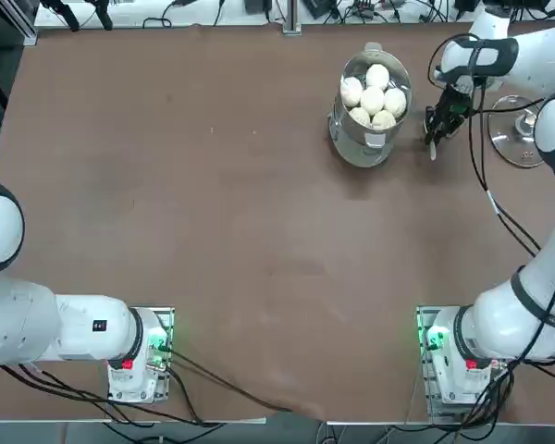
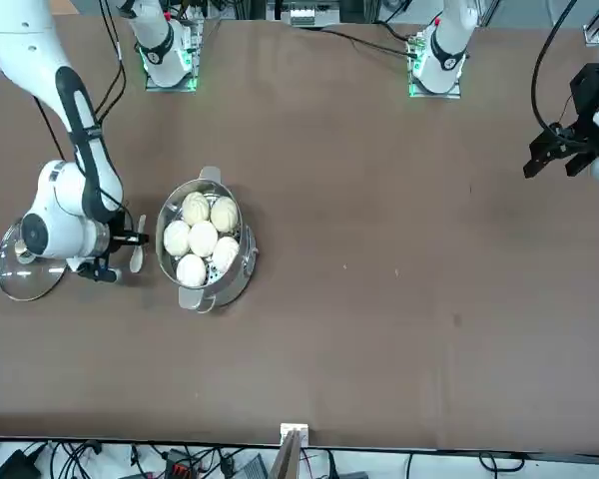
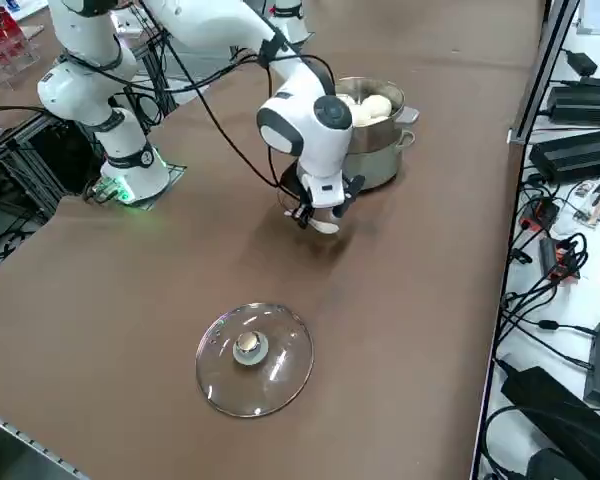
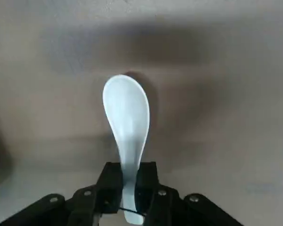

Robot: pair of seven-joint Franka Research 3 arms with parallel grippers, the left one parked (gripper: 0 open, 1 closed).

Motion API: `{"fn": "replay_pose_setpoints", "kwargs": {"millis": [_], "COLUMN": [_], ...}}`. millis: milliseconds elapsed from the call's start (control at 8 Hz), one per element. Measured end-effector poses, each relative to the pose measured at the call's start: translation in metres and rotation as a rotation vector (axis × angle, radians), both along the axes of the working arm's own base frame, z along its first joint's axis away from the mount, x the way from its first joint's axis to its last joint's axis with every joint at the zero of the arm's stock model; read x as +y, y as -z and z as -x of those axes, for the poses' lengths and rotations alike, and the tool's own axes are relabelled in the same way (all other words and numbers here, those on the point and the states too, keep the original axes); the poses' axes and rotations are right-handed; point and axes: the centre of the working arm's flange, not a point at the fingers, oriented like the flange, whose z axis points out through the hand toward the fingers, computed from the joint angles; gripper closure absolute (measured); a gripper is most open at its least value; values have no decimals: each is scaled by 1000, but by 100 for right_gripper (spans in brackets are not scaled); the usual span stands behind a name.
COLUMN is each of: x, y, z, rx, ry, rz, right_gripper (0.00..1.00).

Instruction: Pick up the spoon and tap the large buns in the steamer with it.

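Observation:
The white spoon (image 4: 126, 117) has its handle clamped between my right gripper's fingers (image 4: 130, 181), bowl pointing sideways over the brown table. In the top view the right gripper (image 1: 435, 129) hangs just right of the steamer (image 1: 368, 139), a shiny metal pot holding several large buns (image 1: 374, 96). The front view shows the spoon (image 2: 137, 256) beside the steamer (image 2: 228, 289), apart from it. From the right side the spoon (image 3: 323, 225) hangs slightly above the table in front of the steamer (image 3: 378, 150).
A flat glass lid (image 3: 254, 358) with a knob lies on the table on the gripper's far side from the steamer, seen also as the lid (image 1: 527, 134) at the top view's right edge. Cables trail from the right arm.

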Motion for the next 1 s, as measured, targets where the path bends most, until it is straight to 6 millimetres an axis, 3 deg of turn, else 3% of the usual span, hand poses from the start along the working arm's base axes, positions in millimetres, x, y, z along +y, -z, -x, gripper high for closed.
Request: {"fn": "replay_pose_setpoints", "kwargs": {"millis": [375,875,1000], "x": [2,3,3], "y": [5,-5,-20], "z": [1,-6,-13], "rx": [5,-18,-45], "ry": [-3,-10,-13], "rz": [-2,-3,-3], "right_gripper": [72,3,0]}}
